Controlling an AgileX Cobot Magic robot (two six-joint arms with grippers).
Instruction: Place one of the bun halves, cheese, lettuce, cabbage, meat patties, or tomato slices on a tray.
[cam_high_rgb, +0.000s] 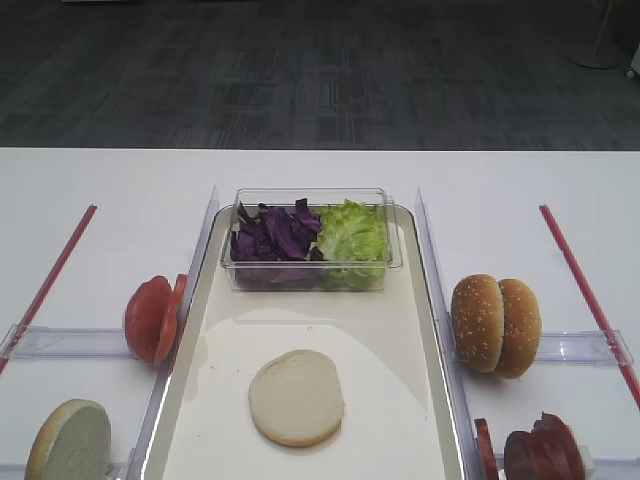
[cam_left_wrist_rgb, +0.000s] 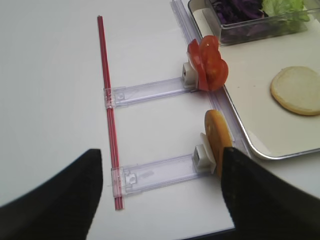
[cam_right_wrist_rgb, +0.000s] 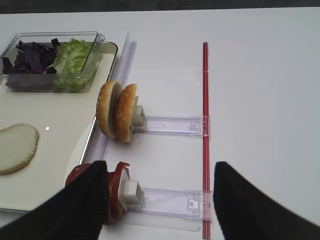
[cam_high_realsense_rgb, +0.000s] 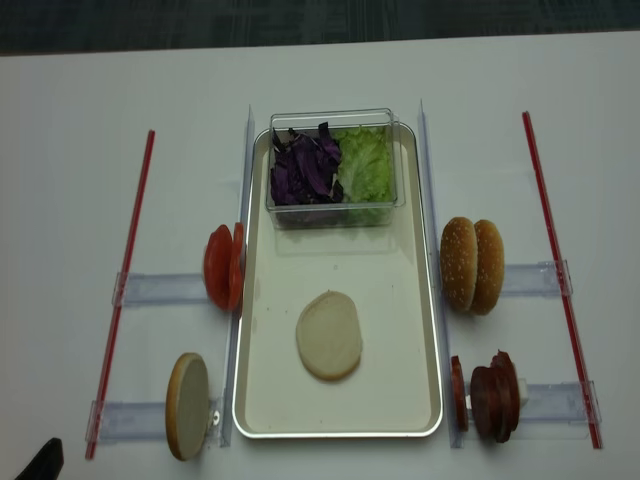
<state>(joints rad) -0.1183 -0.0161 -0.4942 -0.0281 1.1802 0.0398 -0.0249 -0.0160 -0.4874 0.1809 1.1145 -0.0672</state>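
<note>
1. Tray (cam_high_realsense_rgb: 420, 300) is lying lengthwise at the middle of the white table (cam_high_realsense_rgb: 80, 120), cream surface showing.
2. One bun half (cam_high_realsense_rgb: 329, 335) is lying flat, cut face up, on the tray's near half, apart from the rim on all sides.
3. Clear plastic tub (cam_high_realsense_rgb: 333, 205) is sitting at the tray's far end, holding cabbage (cam_high_realsense_rgb: 303, 170) on the left and lettuce (cam_high_realsense_rgb: 365, 165) on the right, the two clumps touching.
4. Tomato slices (cam_high_realsense_rgb: 222, 267) are standing on edge in a clear holder (cam_high_realsense_rgb: 160, 288) just beside the tray's left rim.
5. Second bun half (cam_high_realsense_rgb: 187, 405) is standing on edge in the nearer left holder, just outside the tray's corner.
6. Two sesame buns (cam_high_realsense_rgb: 473, 265) are standing on edge to the right of the tray; dark red-brown slices (cam_high_realsense_rgb: 490, 395) are standing in the holder nearer the camera.
7. Red strips (cam_high_realsense_rgb: 125, 280) are running along both outer sides of the table.
8. Left gripper (cam_left_wrist_rgb: 160, 195) is hanging above the table left of the tray, jaws standing wide apart, nothing between them.
9. Right gripper (cam_right_wrist_rgb: 160, 200) is hanging nearer the camera than the near right holder, jaws spread wide, gripping nothing.
</note>
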